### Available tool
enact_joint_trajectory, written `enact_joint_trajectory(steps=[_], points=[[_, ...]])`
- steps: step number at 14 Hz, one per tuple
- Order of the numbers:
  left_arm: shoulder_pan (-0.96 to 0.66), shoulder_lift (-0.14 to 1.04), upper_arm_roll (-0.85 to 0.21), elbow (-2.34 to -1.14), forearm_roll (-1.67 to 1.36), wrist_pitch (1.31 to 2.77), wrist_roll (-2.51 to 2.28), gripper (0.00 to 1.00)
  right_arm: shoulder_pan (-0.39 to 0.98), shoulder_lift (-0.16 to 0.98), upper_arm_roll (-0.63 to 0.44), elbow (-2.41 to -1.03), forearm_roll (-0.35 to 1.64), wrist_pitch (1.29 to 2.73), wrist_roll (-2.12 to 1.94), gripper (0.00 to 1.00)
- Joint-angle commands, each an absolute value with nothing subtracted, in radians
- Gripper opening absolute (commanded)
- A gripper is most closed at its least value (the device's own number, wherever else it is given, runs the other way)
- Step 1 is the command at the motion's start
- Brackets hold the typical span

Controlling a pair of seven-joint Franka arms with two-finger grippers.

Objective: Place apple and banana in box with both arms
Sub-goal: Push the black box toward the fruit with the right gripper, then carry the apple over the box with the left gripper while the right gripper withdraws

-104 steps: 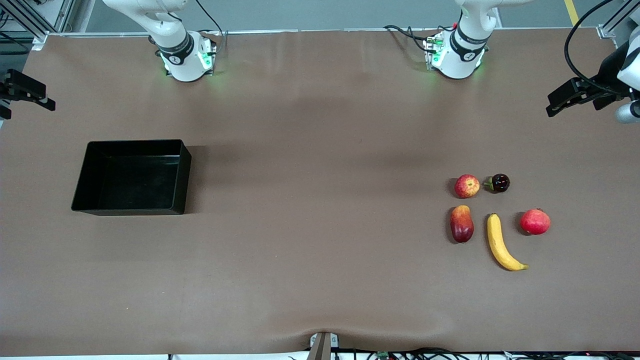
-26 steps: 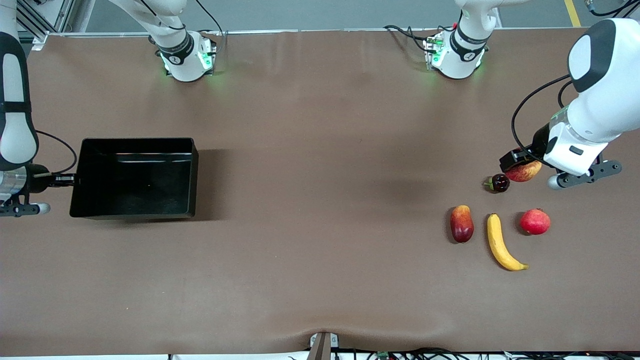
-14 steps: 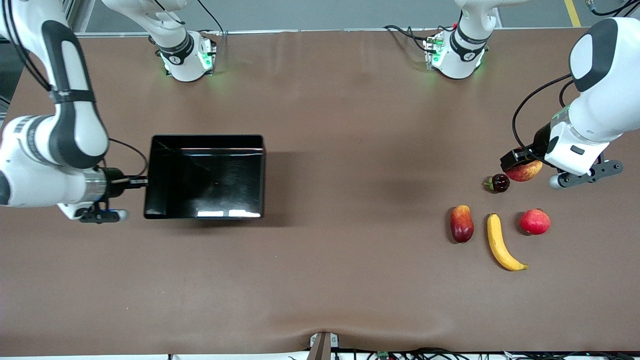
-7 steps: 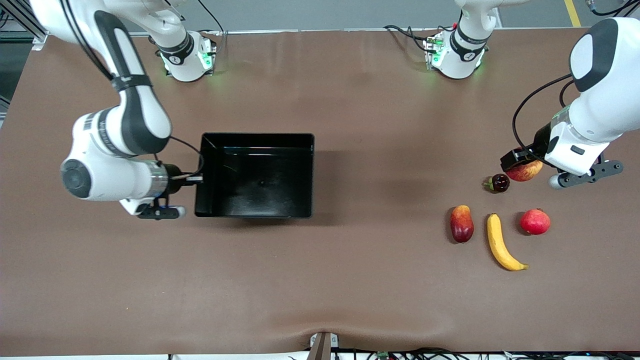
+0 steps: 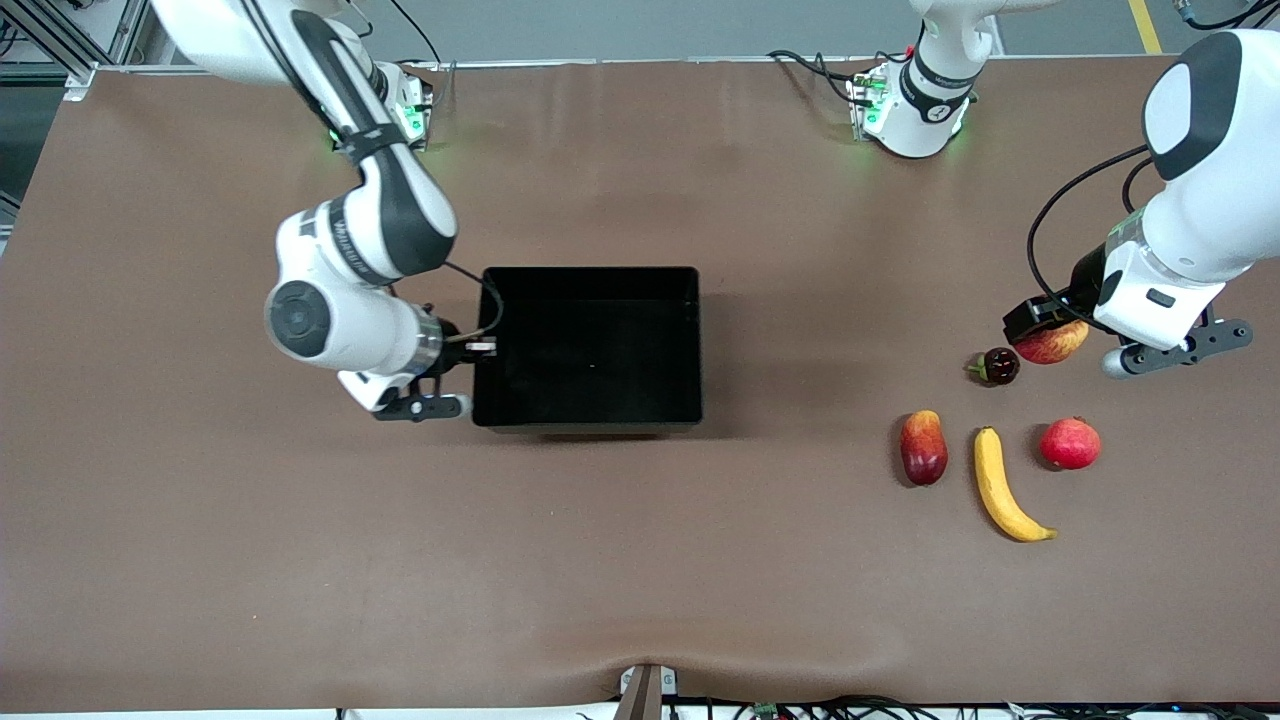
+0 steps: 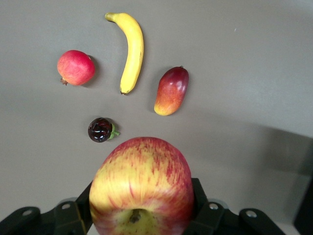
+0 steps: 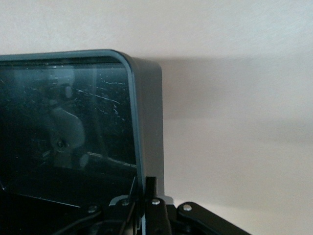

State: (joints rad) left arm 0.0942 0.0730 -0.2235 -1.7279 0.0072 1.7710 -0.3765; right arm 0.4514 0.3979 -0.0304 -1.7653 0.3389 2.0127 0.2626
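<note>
Front view: right pincer (image 5: 484,347) clenched on the box (image 5: 590,400) wall; left pincer (image 5: 1040,325) grasping the apple (image 5: 1050,343). Keep the box level; centre the apple over it before release.

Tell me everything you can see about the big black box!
The big black plastic box is a shallow rectangular bin with glossy, scuffed walls and rounded corners. It is empty and is held level above the brown table, near its middle. The right claw is shut on the rim of its end wall, toward the right arm's end of the table. No fruit touches it.
</note>
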Motion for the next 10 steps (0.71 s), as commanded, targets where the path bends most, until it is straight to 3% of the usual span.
enact_joint_trajectory(steps=[1,10], points=[[0.089,0.080,-0.239,-1.683,0.008,1.724,-0.383,0.00,0.521,0.422,-0.040,-1.766,0.373,2.063,0.343,0.00],[0.046,0.172,-0.498,-1.661,0.001,1.693,-0.864,0.00,0.650,0.515,-0.043,-1.767,0.367,2.206,0.459,0.00]])
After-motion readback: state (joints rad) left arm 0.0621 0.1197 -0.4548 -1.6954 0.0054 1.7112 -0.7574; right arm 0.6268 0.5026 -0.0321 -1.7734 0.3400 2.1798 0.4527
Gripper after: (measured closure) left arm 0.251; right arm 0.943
